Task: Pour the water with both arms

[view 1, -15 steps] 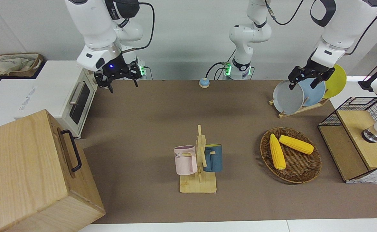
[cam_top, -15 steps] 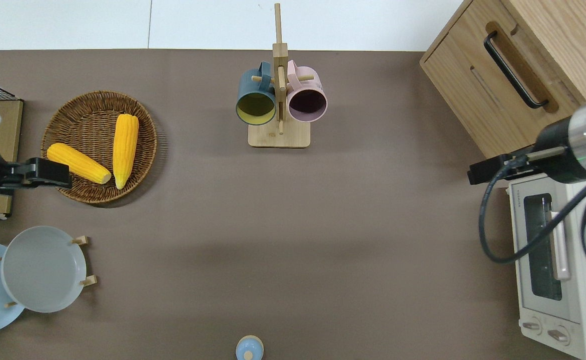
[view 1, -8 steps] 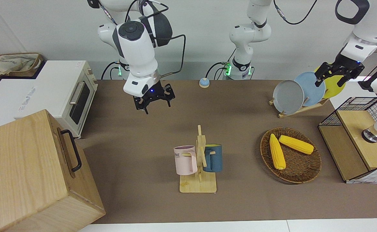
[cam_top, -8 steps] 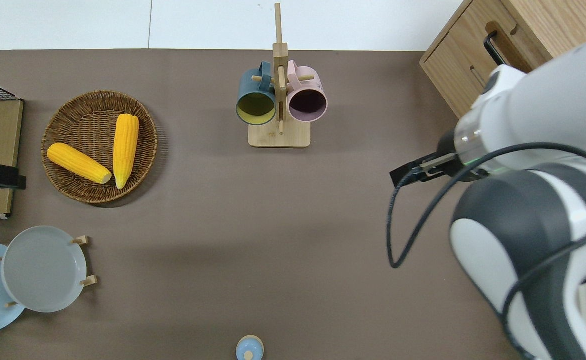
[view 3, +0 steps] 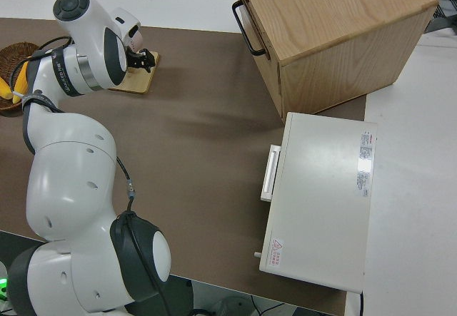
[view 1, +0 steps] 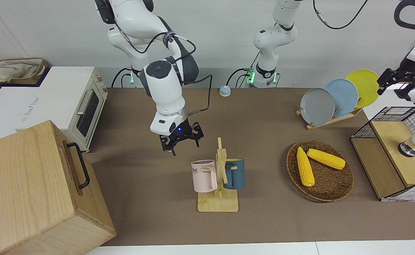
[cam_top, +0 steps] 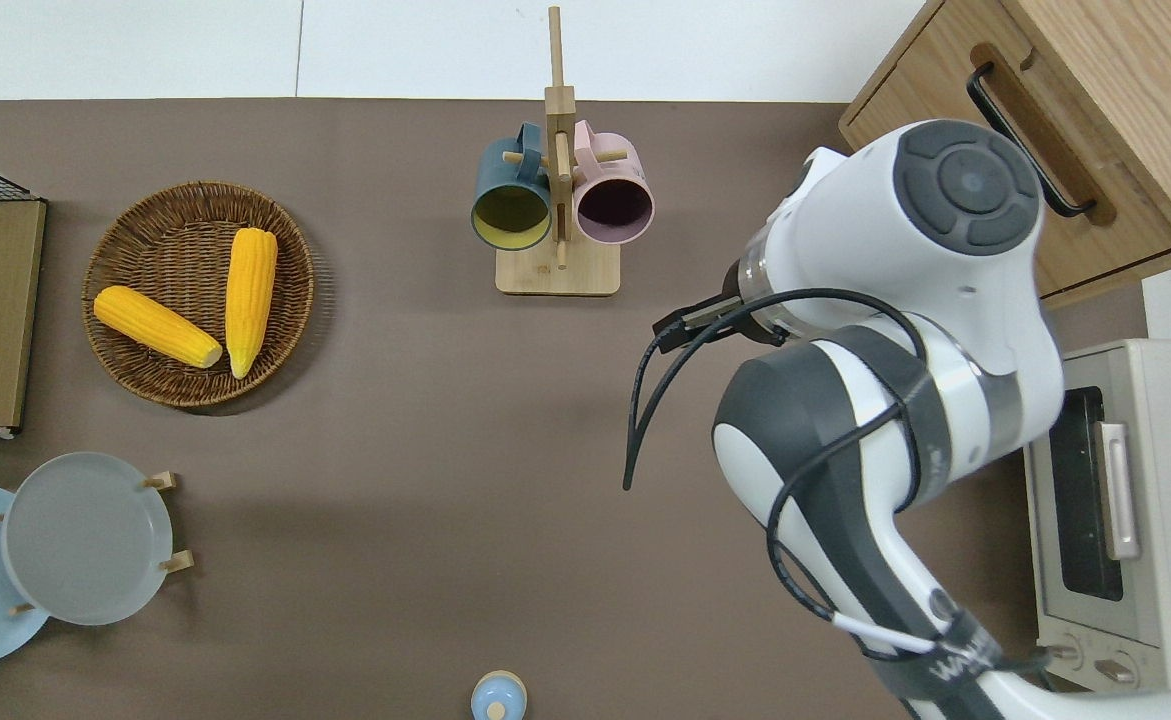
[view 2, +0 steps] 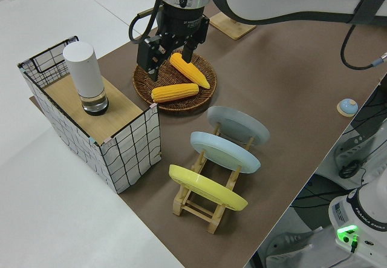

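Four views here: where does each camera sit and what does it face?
Front: across the table, facing both arms; right claw open near the mug rack.
Overhead: straight down; only the right arm shows.
Left side: raised, left claw open.
Right side: above the right arm.
Front and overhead share the corn basket.

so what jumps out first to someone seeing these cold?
The right arm's pincer, open and empty, up over the mat beside the mug rack with its pink mug and blue mug. Then the wicker basket holding two corn cobs, toward the left arm's end.
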`<move>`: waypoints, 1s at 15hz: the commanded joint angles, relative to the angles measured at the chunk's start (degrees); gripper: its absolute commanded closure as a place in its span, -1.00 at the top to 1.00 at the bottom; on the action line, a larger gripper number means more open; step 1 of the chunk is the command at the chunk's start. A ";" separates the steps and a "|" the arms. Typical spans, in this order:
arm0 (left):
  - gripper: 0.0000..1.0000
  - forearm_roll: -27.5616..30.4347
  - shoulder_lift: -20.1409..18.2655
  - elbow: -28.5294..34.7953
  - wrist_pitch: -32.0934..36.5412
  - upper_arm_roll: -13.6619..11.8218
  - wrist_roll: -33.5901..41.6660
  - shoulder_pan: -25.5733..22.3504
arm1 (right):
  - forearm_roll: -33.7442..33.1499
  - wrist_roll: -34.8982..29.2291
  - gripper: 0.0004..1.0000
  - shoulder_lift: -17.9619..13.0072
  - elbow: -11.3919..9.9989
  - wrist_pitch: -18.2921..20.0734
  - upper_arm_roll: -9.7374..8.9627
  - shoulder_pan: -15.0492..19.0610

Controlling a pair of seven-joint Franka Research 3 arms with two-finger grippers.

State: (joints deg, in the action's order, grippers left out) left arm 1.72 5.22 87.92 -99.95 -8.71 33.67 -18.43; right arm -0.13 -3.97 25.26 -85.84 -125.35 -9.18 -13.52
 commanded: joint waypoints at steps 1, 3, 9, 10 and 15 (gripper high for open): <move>0.90 3.80 2.95 -1.87 -5.76 0.45 2.71 -3.45 | -4.43 -0.34 0.97 1.90 1.02 -7.61 0.12 -0.10; 0.96 7.06 4.26 -1.87 -9.28 0.45 4.55 -5.21 | -6.62 -0.43 0.95 2.25 1.02 -9.81 0.12 -0.10; 0.98 14.88 7.78 -1.26 -21.50 0.54 6.05 -6.53 | -7.78 -0.52 0.40 3.13 1.11 -15.19 0.12 -0.71; 0.98 16.20 8.39 -1.26 -22.99 0.54 6.14 -6.62 | -7.78 -0.43 0.23 3.13 1.20 -15.19 0.12 -0.80; 0.98 22.97 11.38 -0.65 -28.71 0.62 11.49 -7.06 | -10.06 -0.34 -0.78 3.13 1.11 -16.50 0.12 -0.80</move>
State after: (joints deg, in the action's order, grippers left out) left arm 20.18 14.55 87.60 -125.72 -8.49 40.53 -24.40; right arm -8.33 -3.93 27.57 -85.58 -139.91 -9.10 -14.13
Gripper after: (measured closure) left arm 0.004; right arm 0.546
